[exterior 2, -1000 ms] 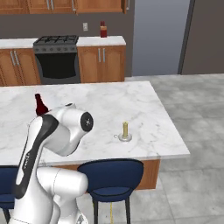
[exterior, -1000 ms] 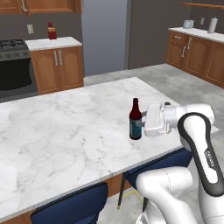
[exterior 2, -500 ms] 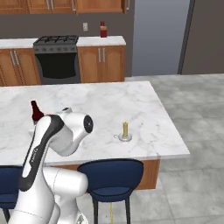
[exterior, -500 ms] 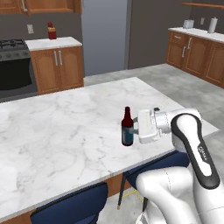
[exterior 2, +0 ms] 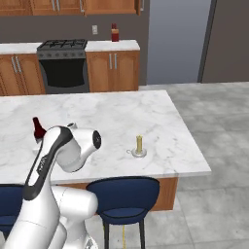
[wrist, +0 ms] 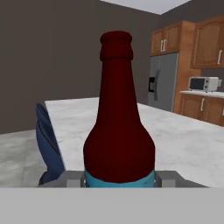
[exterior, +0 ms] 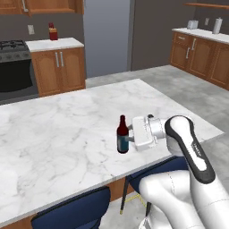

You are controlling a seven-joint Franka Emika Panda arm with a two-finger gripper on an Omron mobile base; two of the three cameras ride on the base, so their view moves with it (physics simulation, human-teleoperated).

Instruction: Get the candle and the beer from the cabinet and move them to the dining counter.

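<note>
The beer (exterior: 122,134), a dark brown bottle with a blue label, stands upright low over the dining counter (exterior: 53,134) near its front edge. My gripper (exterior: 125,141) is shut on its body from the right. In the hand view the beer (wrist: 119,131) rises between my fingertips (wrist: 168,177). In the right base view its top (exterior 2: 37,127) pokes out behind my arm. The candle (exterior 2: 139,145) stands on the dining counter (exterior 2: 97,112) to the right, apart from my arm. The cabinet (exterior: 49,5) hangs on the back wall.
A red knife block (exterior: 53,32) sits on the small worktop beside the stove (exterior: 13,67). Dark blue chairs (exterior: 71,210) (exterior 2: 124,192) line the counter's near side. Lower cabinets run along the right wall (exterior: 201,53).
My arm has carried the beer leftward and nearer along the counter. The candle has stayed where it was.
</note>
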